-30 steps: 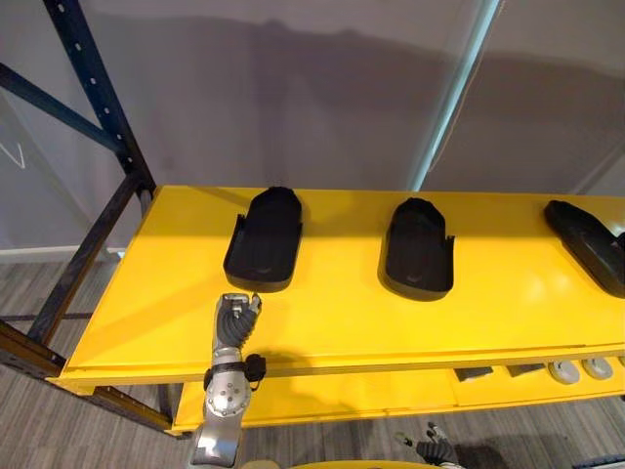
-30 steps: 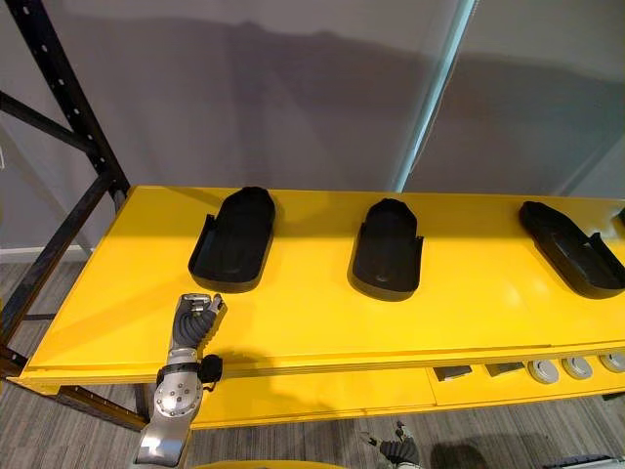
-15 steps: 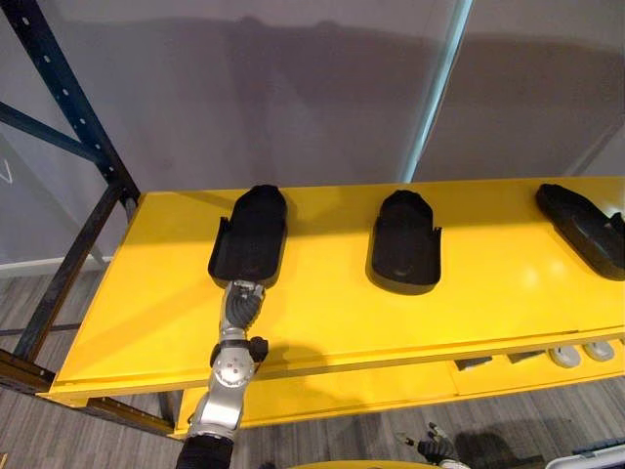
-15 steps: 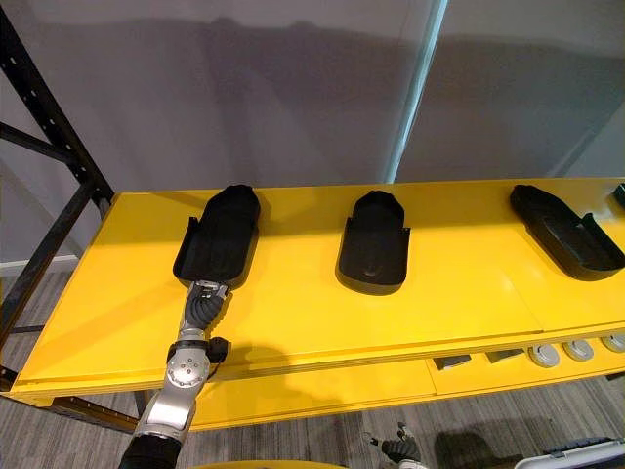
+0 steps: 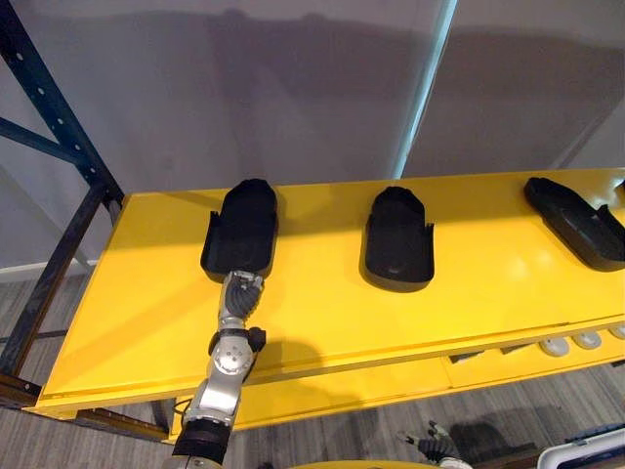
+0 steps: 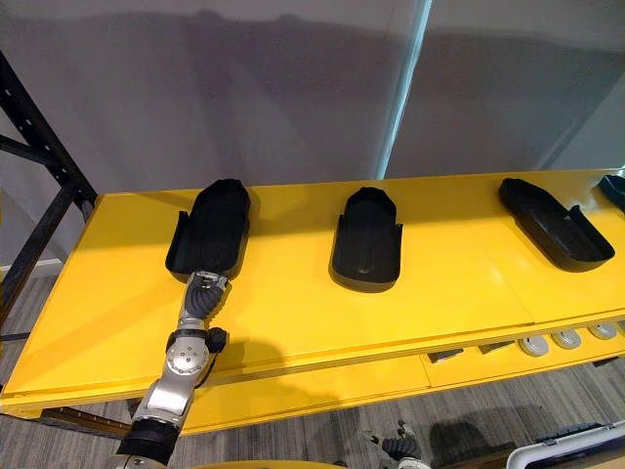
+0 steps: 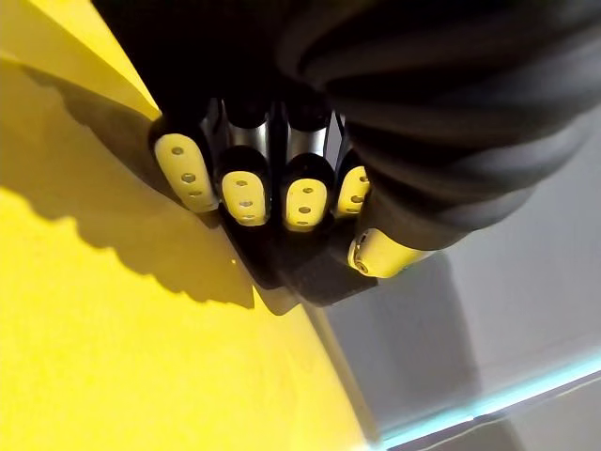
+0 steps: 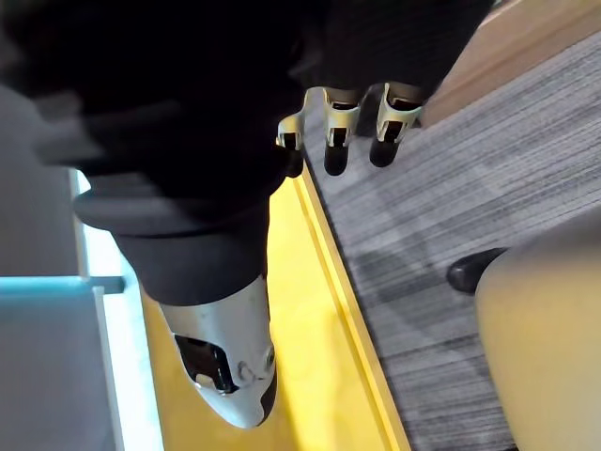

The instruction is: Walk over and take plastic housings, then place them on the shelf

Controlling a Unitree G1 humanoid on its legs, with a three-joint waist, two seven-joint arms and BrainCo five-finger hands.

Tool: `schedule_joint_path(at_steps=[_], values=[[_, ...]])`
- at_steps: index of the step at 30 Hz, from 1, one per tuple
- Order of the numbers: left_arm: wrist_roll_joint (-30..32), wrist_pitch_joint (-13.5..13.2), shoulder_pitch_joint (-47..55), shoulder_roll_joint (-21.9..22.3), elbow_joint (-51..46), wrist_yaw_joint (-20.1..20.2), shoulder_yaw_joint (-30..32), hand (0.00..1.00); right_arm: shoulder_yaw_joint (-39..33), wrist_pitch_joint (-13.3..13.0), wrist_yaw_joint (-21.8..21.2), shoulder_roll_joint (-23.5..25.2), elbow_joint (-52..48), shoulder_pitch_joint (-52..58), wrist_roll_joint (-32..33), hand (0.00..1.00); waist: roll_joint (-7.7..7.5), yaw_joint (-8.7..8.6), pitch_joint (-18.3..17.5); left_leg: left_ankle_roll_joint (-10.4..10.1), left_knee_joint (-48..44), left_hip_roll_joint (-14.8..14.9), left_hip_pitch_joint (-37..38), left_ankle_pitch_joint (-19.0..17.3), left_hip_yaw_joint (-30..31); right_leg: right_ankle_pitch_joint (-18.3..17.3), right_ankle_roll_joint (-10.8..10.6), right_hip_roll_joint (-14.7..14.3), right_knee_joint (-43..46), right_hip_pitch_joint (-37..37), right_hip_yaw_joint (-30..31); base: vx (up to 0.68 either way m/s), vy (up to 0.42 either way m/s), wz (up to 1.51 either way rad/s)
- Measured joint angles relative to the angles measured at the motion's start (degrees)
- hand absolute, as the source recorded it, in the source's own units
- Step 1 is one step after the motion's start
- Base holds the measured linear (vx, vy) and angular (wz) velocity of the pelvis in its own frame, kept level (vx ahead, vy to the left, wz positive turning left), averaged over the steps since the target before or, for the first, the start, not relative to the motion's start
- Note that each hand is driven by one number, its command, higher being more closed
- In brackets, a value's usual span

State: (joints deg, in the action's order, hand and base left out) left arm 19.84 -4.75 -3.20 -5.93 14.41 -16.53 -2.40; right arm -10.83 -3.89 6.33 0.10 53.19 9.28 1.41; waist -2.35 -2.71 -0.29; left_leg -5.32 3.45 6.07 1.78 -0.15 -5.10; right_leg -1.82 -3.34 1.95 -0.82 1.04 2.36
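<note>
Left hand [image 5: 239, 296] at the leftmost housing [image 5: 241, 227] on the yellow shelf [image 5: 322, 308].
Its fingers [image 7: 246, 193] bunch against the near end, grip impossible to tell; right hand [image 8: 338, 132] hangs, fingers loosely apart.

Shelf [image 5: 322, 313], top level: left housing [image 5: 242, 225], middle housing [image 5: 397, 239] and right housing [image 5: 576, 220] in a row, well apart. Left hand [image 5: 239, 295] at left housing's near end. Small parts [image 5: 571, 342] on the lower level, right.
</note>
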Motion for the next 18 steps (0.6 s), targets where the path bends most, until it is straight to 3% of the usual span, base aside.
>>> schedule_joint_path(at_steps=[3,6,9,11,14,18], values=[[-0.1,0.1,2.2,-0.1,-6.1,0.1,-0.6,1.00,0.0,0.0,0.0,0.1,0.0,-0.1,0.1,0.00,-0.49,-0.07,0.6,0.3,0.2,-0.3,-0.1,0.2,0.4,0.0,0.0,0.3,0.0,0.1,-0.4,0.00,0.018,0.09],[-0.1,-0.3,6.3,-0.3,-22.0,0.1,-2.1,1.00,-0.5,-0.6,0.1,0.1,1.7,-0.6,0.3,0.00,-1.13,0.33,1.1,0.3,-0.4,-0.4,-0.5,0.1,0.9,-0.2,-0.3,0.4,0.5,0.5,-0.2,0.02,0.016,0.11],[-1.3,-3.2,8.1,-0.4,-36.4,-0.5,-0.7,1.00,-0.5,-0.8,0.1,0.1,1.8,-0.6,0.3,0.00,-1.04,0.60,1.2,0.3,-1.5,-0.3,-1.2,-0.3,2.1,-0.2,-0.3,0.3,0.9,0.7,-0.4,-0.01,0.006,0.18],[-2.9,-6.1,10.5,0.2,-46.1,-2.9,4.8,1.00,-1.1,-1.1,0.1,0.2,1.6,-0.5,0.3,0.00,-0.45,1.03,1.7,0.5,-3.2,0.0,-1.3,-1.6,2.3,-0.4,-0.5,0.1,1.3,1.6,-0.3,-0.05,-0.005,0.04],[-7.7,-9.4,13.9,2.3,-52.8,-7.6,15.4,1.00,-1.8,-1.1,0.3,0.5,0.8,0.0,0.3,0.00,0.23,2.33,2.0,0.5,-3.6,-0.1,-1.4,-2.5,3.0,-1.9,-0.9,0.3,2.3,2.0,-0.9,-0.06,-0.012,0.15],[-11.1,-9.5,19.9,4.8,-52.4,-13.1,30.2,1.00,-1.6,-0.6,0.5,1.6,-1.4,0.8,0.3,0.00,0.05,3.54,2.0,0.6,-5.8,0.0,-2.7,-2.6,3.8,-3.2,-0.8,0.8,3.9,1.6,-2.9,-0.02,-0.011,0.25]])
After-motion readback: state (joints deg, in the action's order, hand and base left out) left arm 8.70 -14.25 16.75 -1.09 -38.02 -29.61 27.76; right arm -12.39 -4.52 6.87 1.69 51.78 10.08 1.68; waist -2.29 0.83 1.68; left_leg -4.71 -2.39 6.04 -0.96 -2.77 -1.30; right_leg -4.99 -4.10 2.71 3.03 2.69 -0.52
